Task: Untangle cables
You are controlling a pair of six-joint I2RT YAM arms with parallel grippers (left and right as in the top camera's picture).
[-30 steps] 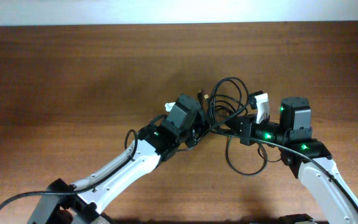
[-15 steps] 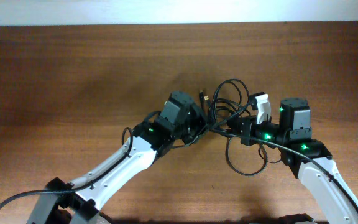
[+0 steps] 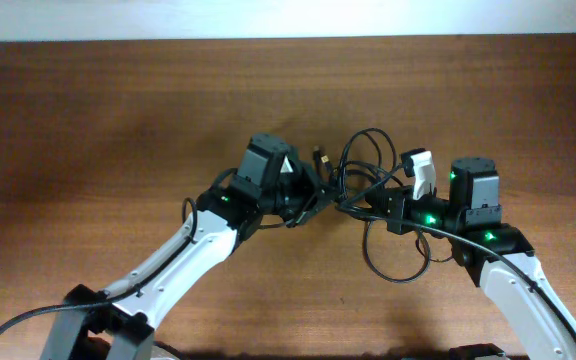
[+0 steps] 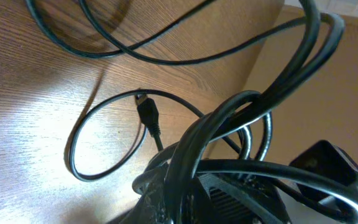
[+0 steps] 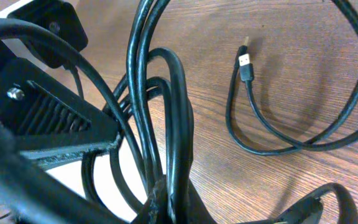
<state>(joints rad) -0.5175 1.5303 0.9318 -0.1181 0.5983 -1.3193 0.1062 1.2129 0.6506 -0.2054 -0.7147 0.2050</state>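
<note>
**A:** The cables (image 3: 368,165): where do they lie, taking the metal-tipped plug (image 3: 320,156) as the mark?

**B:** The plug hangs in the air from the left gripper. The snarled part is just to its right and a little toward the robot. One arch rises to the right of the plug. A loose loop (image 3: 398,262) trails well off from it, to its right and toward the robot.

**A:** And the claws?

**B:** The left gripper (image 3: 308,197) is just beside the plug, on the robot's side of it. The right gripper (image 3: 356,205) is further to the plug's right. In each wrist view the strands run together into a tight pinch at the bottom edge. I read both claws as closed on the cables, though the cords hide the fingers themselves.

**A:** How far apart are they?

**B:** Close, with only a short run of bundled strands between them. That run goes rightward from beside the plug, roughly level across the table.

**A:** So which arm is nearer the free end?

**B:** The left, plainly. From the right wrist the plug (image 5: 245,62) shows clear of the bundle, its cord curling away in an open bend.

**A:** What does the next move turn on?

**B:** On that short run, I would judge. Drawing the claws apart along it, the left one past the plug, would show which strands cross. Pulling too hard could cinch the crossings.
</note>
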